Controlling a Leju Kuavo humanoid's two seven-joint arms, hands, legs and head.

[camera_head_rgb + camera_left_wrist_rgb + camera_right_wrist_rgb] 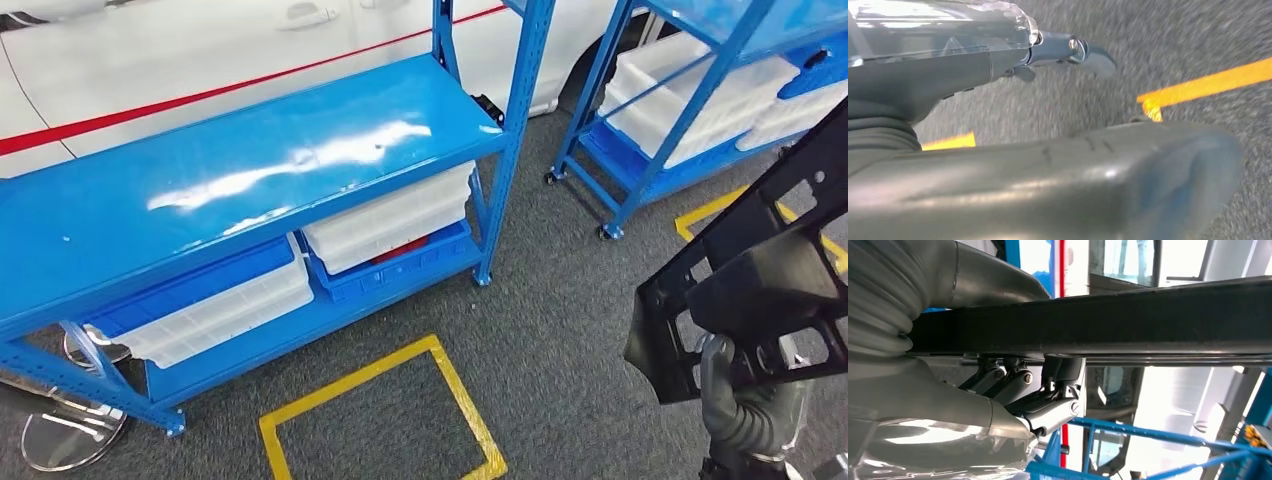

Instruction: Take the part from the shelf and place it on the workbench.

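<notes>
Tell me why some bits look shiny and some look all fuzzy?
Head view: ceiling lights make white glare streaks on the glossy blue shelf top, while the black part in the right hand looks sharp. Left wrist view: the grey floor and yellow line are smeared by motion blur. Right wrist view: bright windows wash out the background behind the dark part.
</notes>
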